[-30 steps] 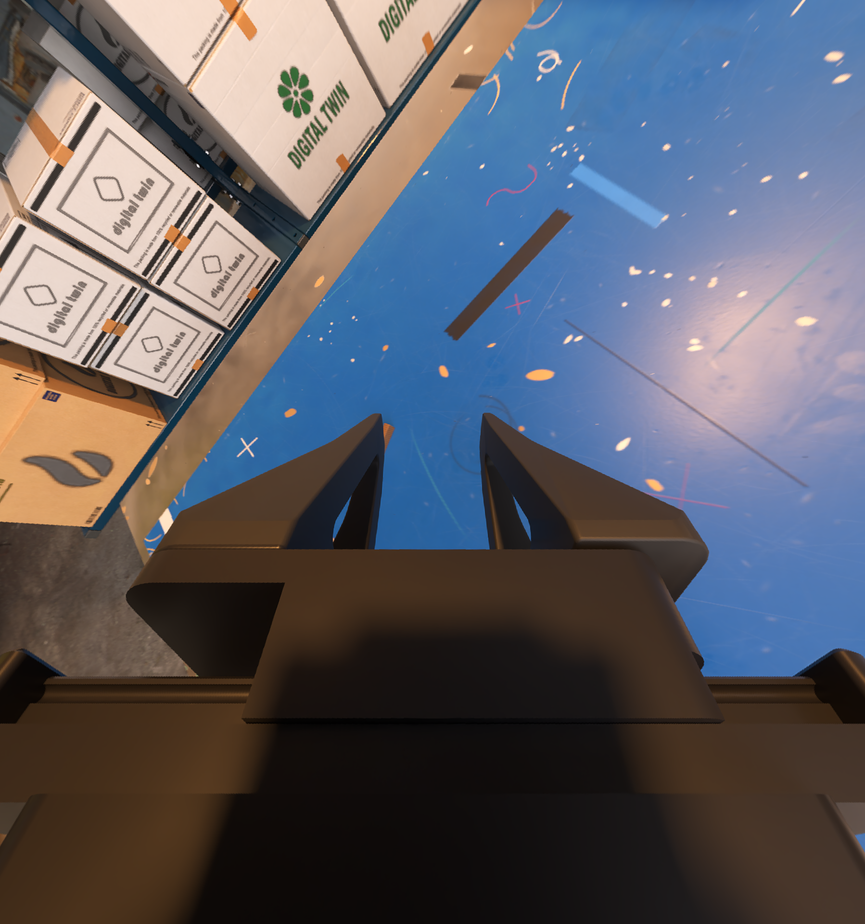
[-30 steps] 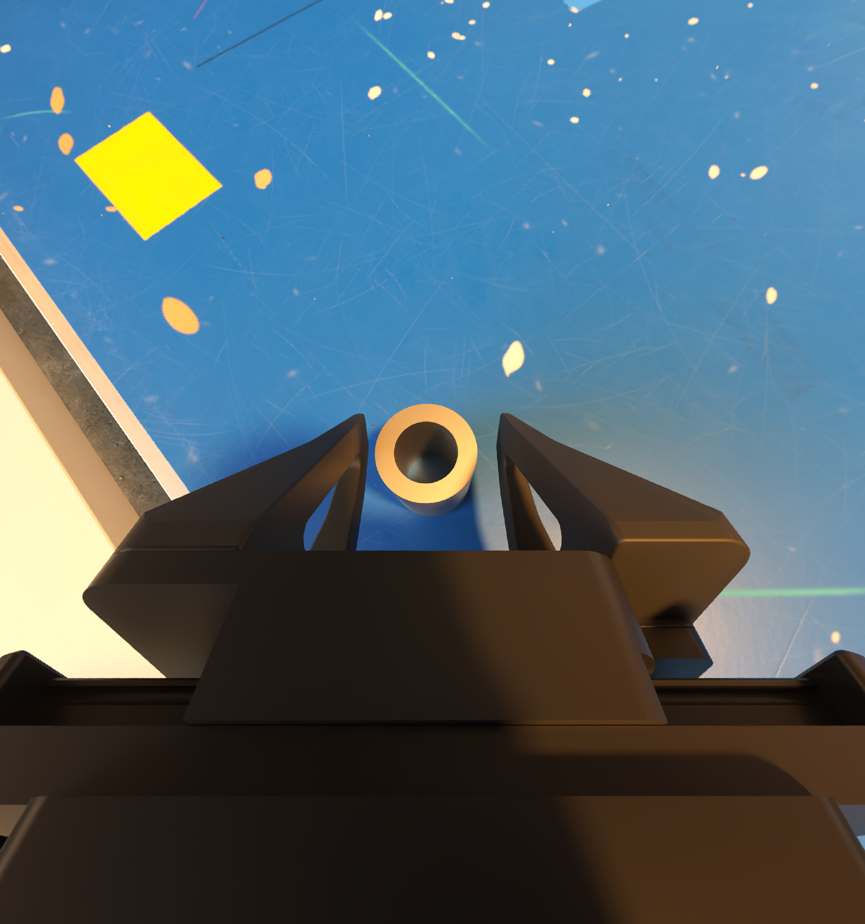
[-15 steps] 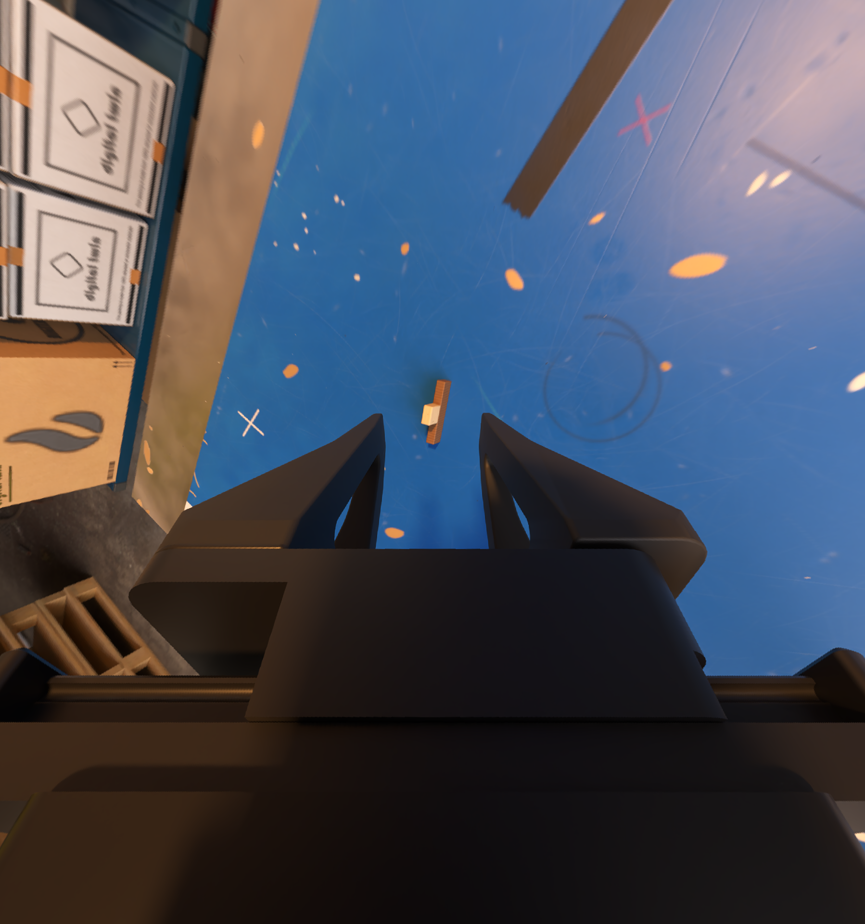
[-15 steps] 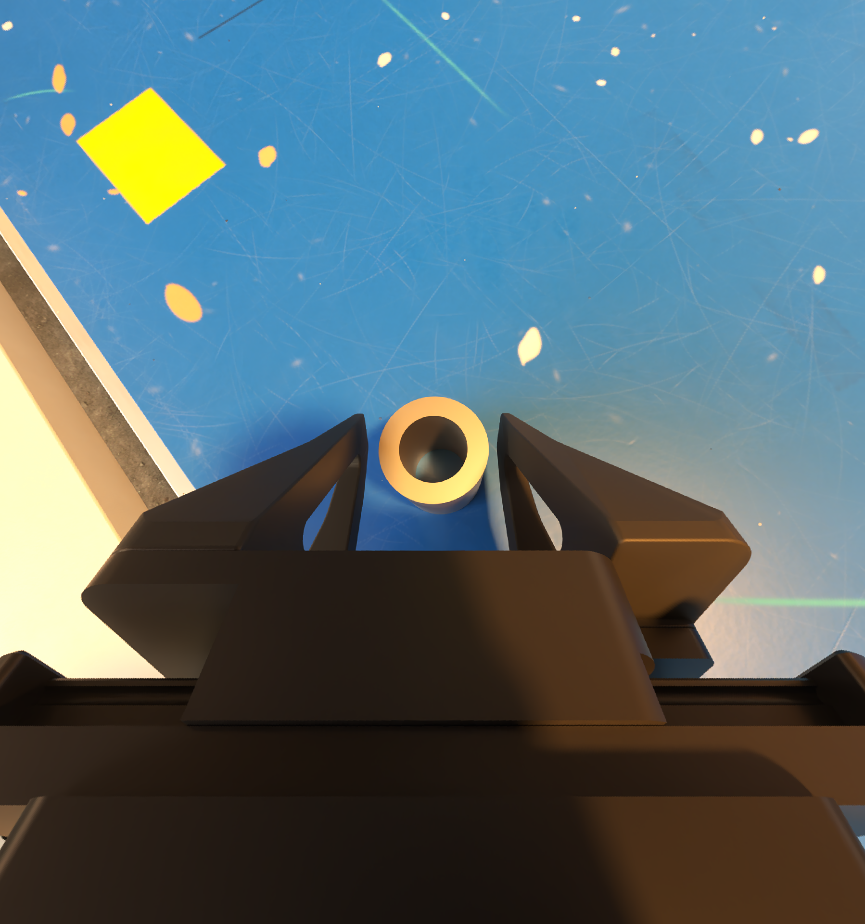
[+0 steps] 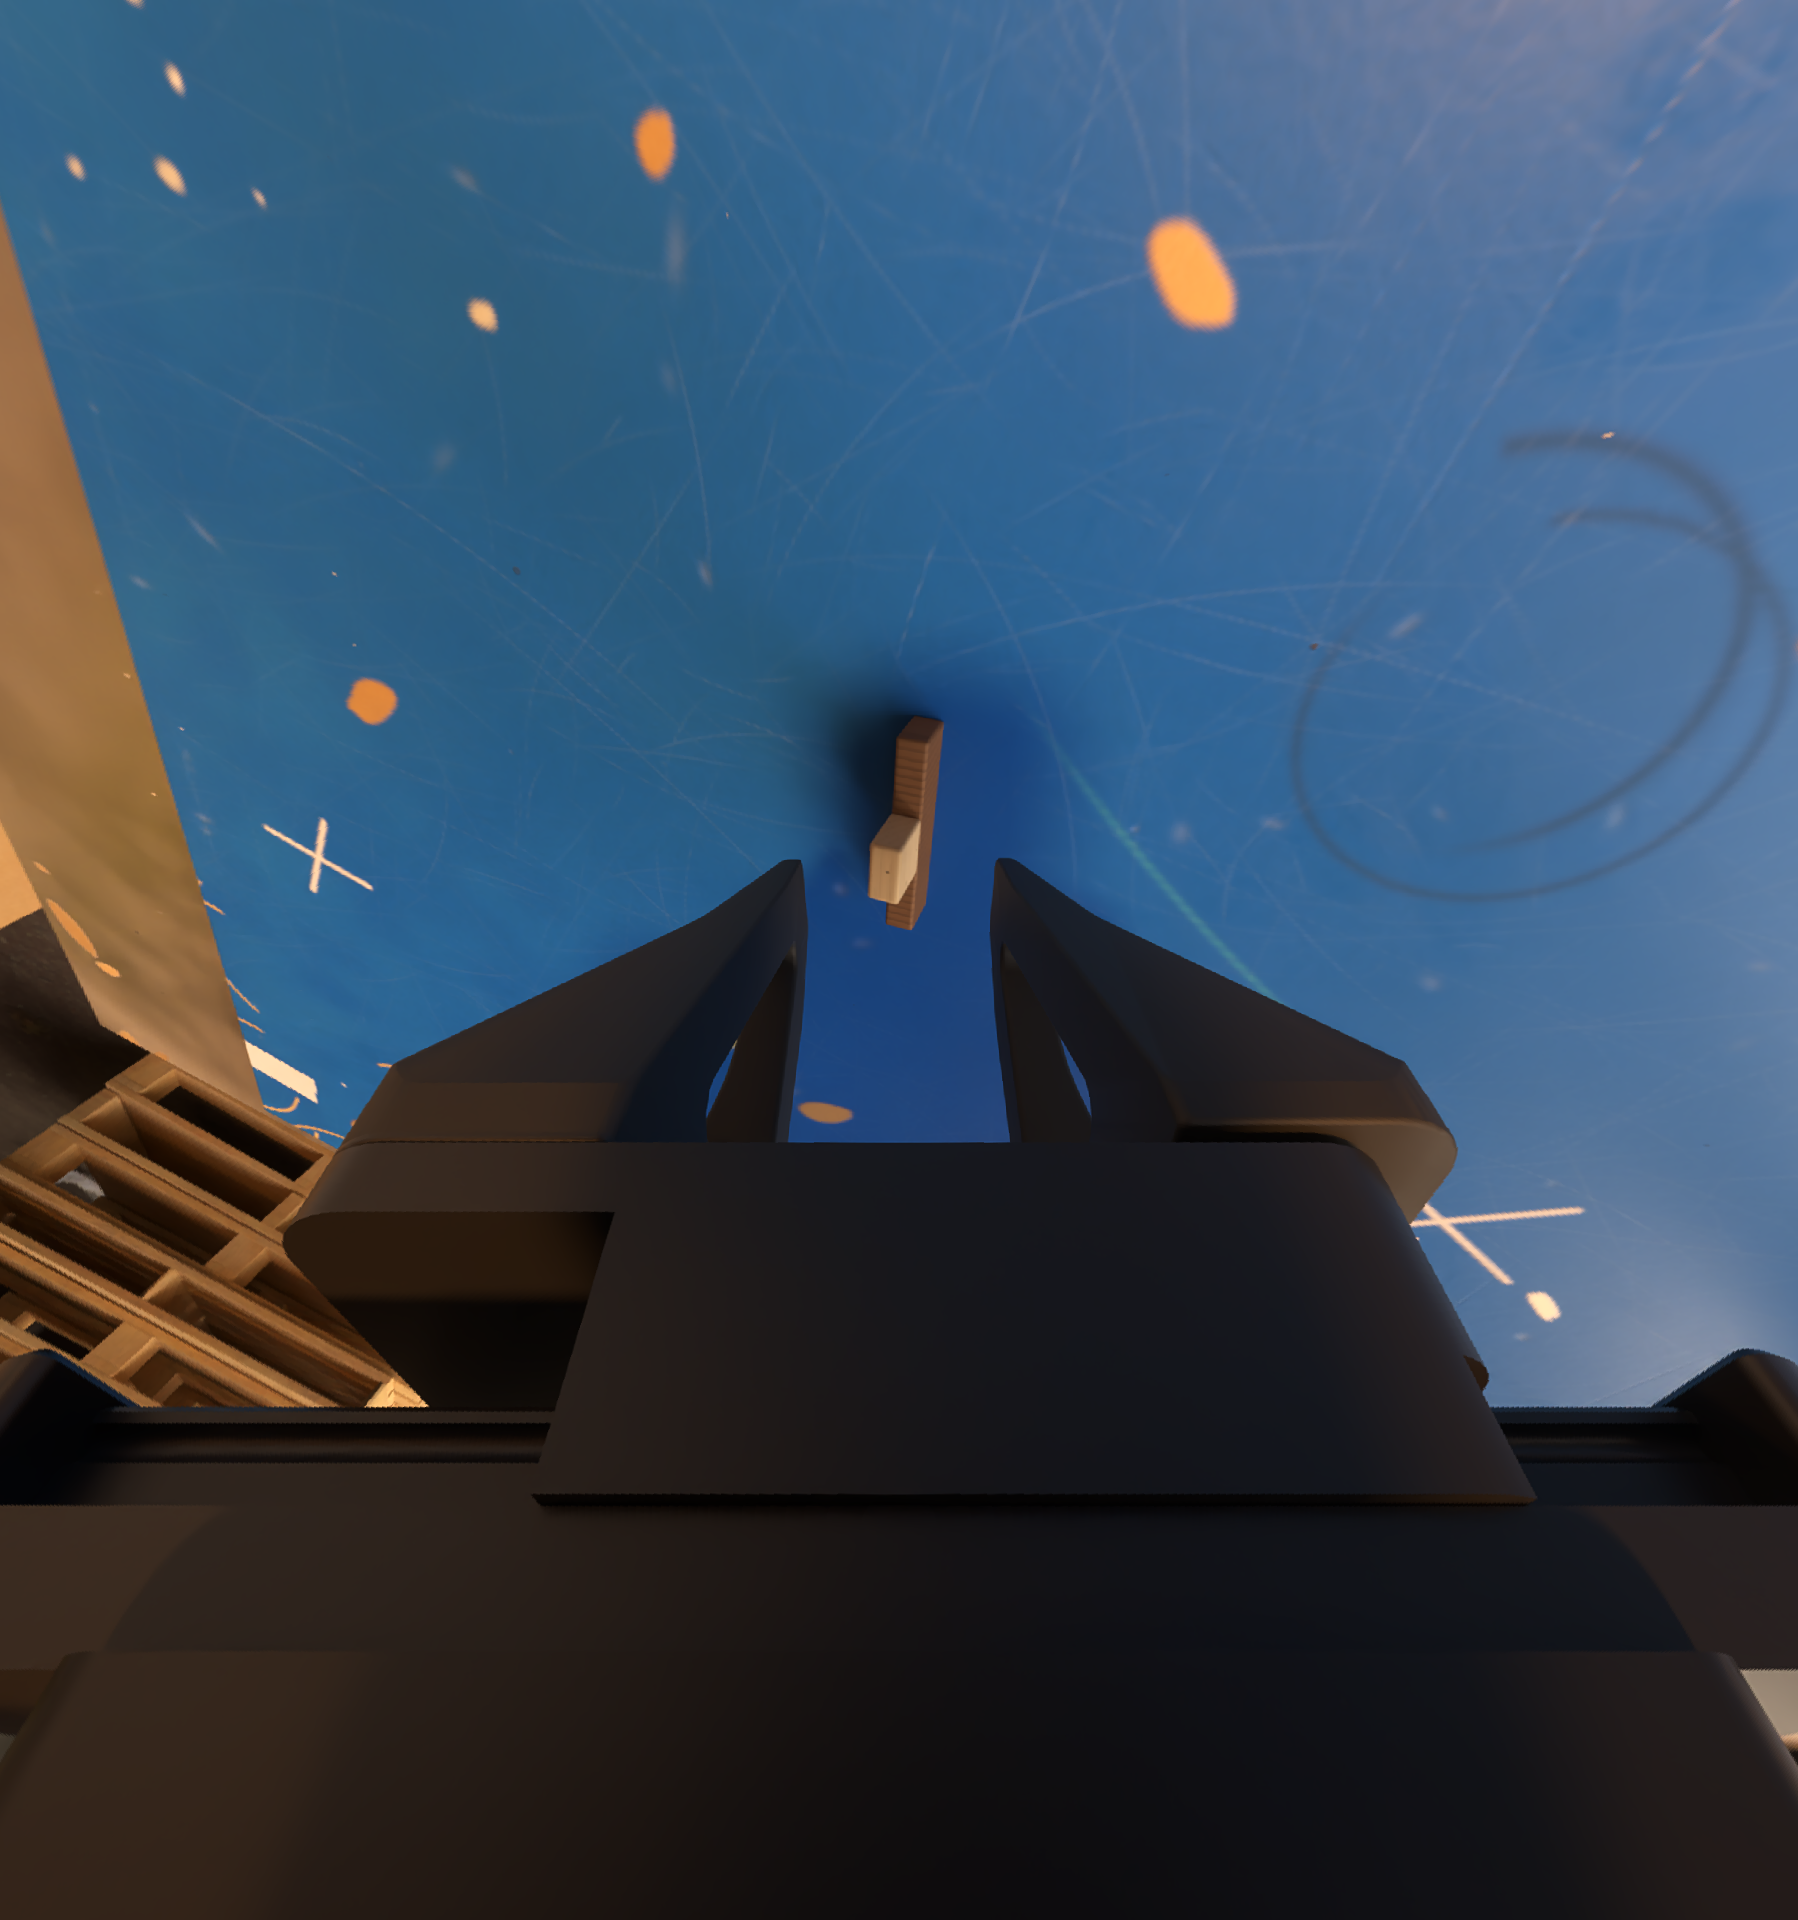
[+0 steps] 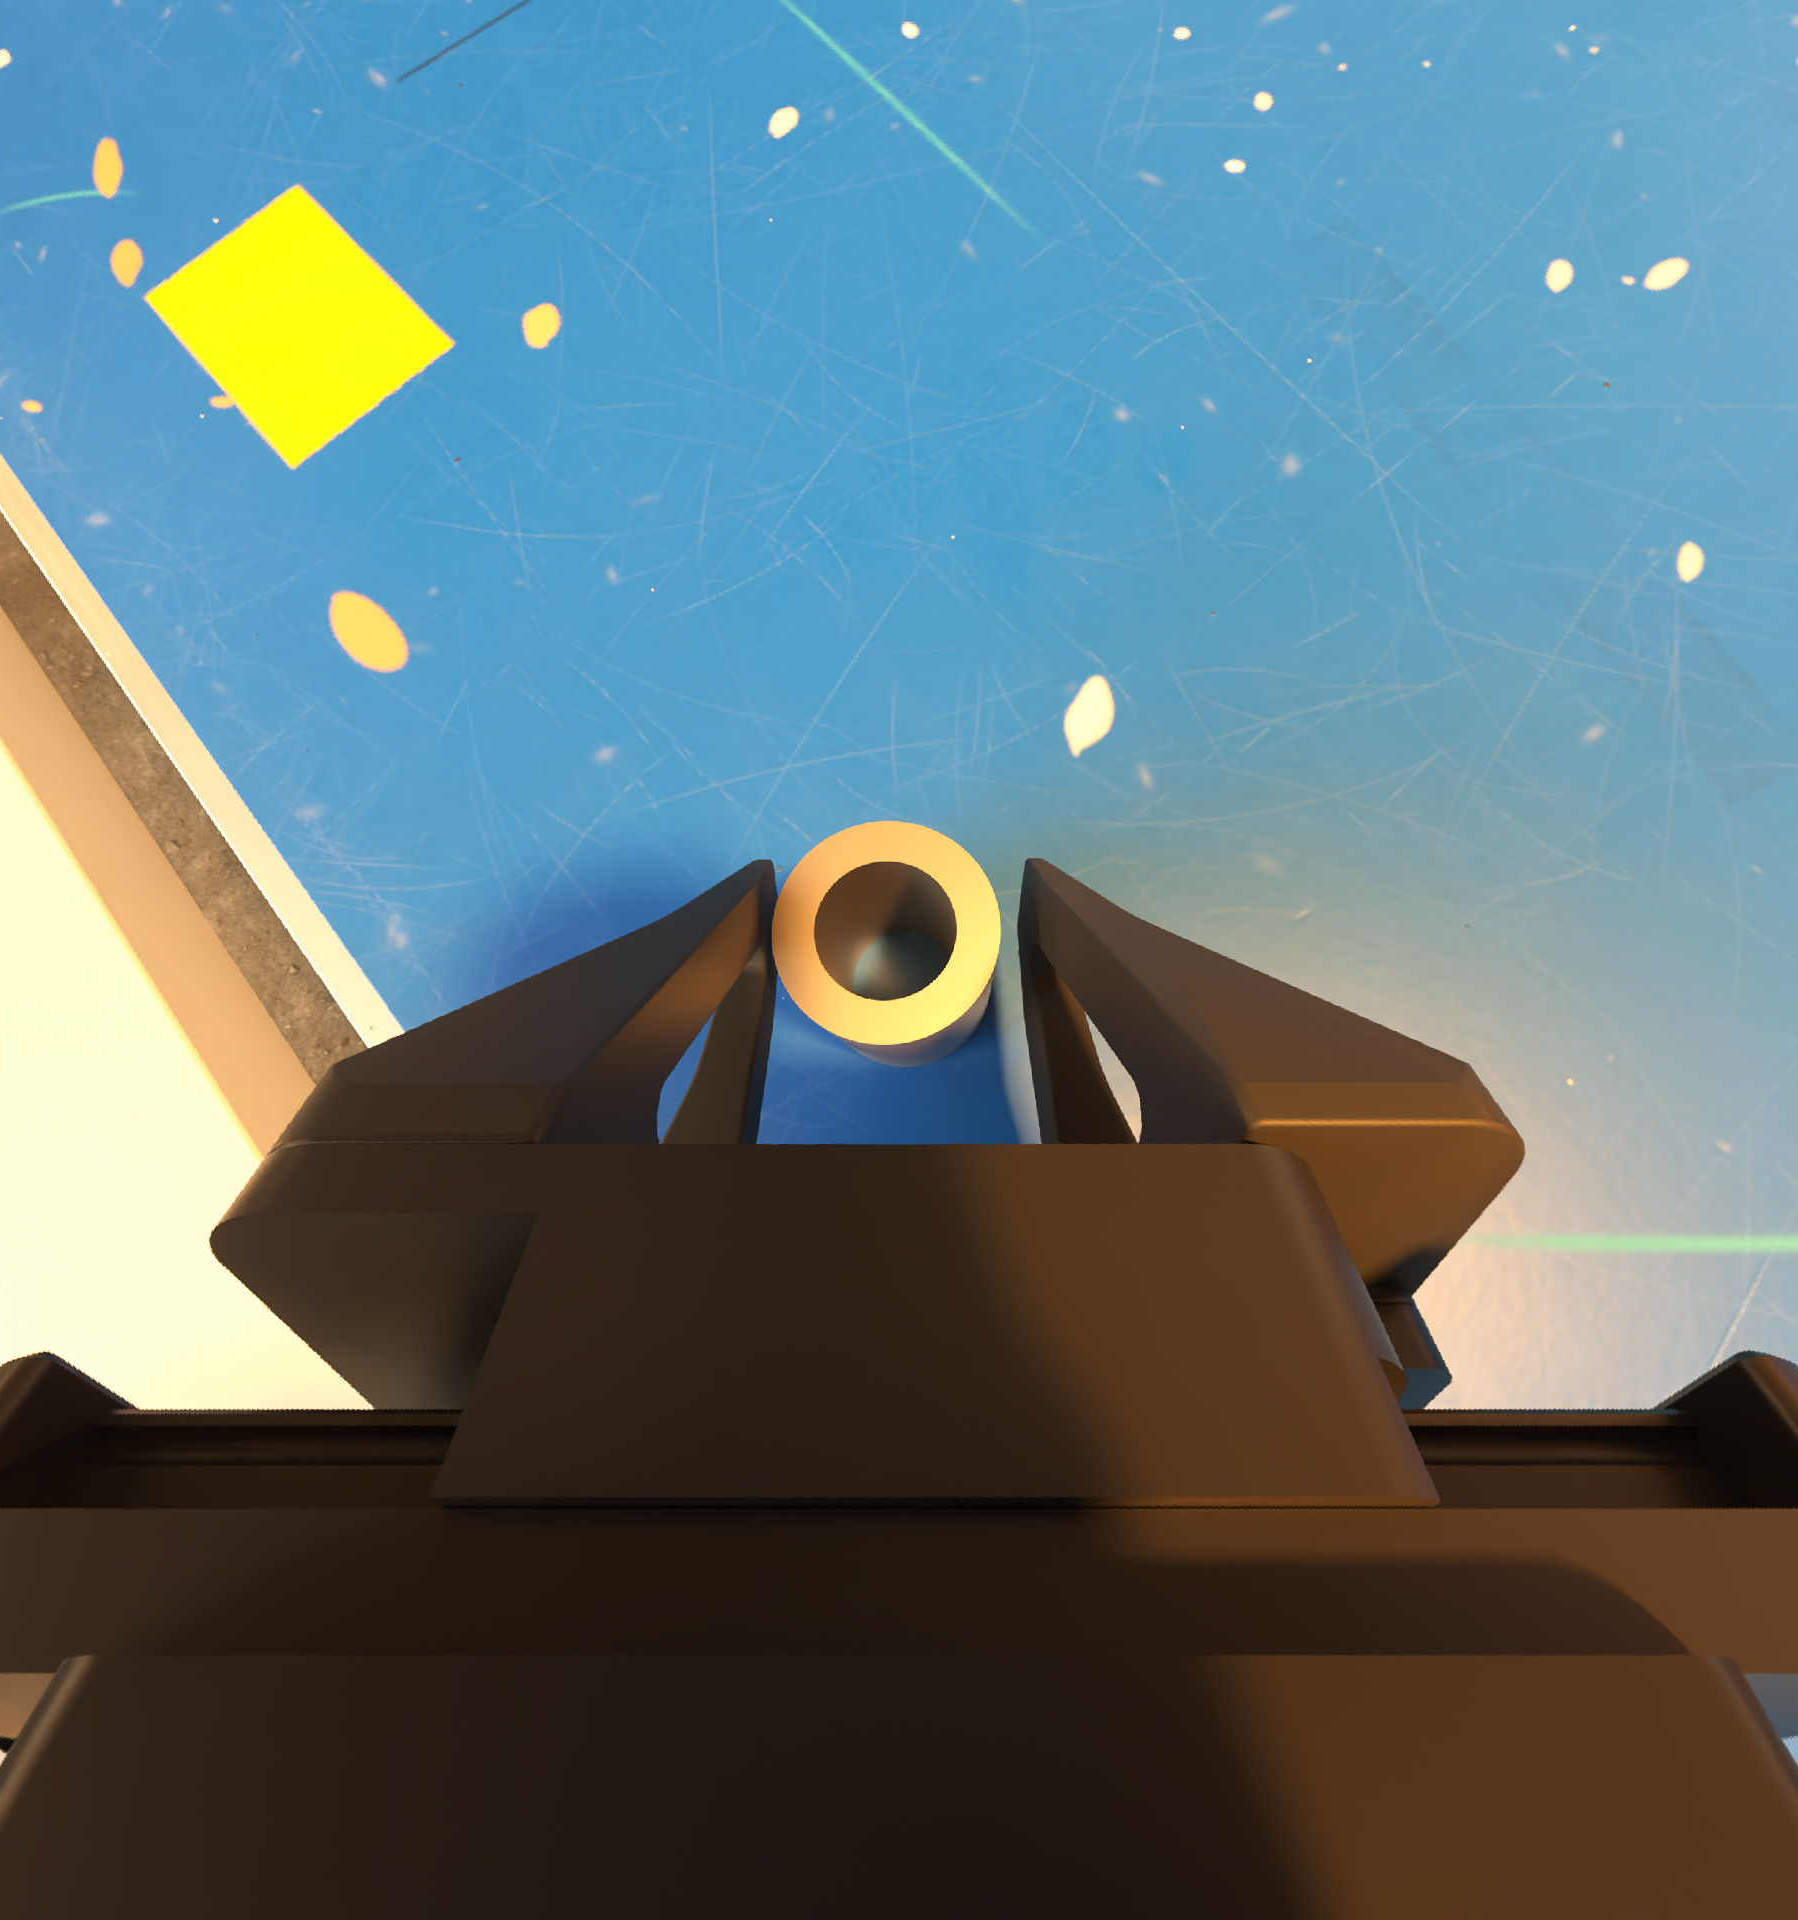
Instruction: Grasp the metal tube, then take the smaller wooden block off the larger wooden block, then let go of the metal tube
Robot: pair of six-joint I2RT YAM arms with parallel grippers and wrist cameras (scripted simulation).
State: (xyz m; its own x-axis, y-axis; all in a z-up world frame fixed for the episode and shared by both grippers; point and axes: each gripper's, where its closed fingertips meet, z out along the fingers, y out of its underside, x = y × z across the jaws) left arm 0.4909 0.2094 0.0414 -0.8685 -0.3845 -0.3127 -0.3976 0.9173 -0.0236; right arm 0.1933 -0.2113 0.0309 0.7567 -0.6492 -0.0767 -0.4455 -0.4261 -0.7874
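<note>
Dull-gold metal at the near centre of the right wrist view: short, thick-walled metal tube (image 6: 797, 935), upright on the scratched blue tabletop (image 6: 1290, 623), open bore facing straight up along the fingers. Sits squarely between the tips of the dark two-finger right gripper (image 6: 897, 868), spread; left finger about touching the rim, slim gap at the right finger, no pinch yet. Probably needs only a little more descent, then a squeeze across the round wall. Long axis vertical, so liable to tip under any sideways nudge. Farther off to the left, flat yellow square patch (image 6: 297, 324) on the table.

Over at the dark two-finger left gripper (image 5: 897, 868), spread and empty: stack dead ahead, beyond the tips, apart from them. Pale smaller wooden block (image 5: 893, 860) perched on the near end of the reddish-brown, slab-like larger wooden block (image 5: 919, 769), long axis running near to far, in line with the gap between the fingers. Likely the arm for the lift-off, second in order after the tube grasp.
</note>
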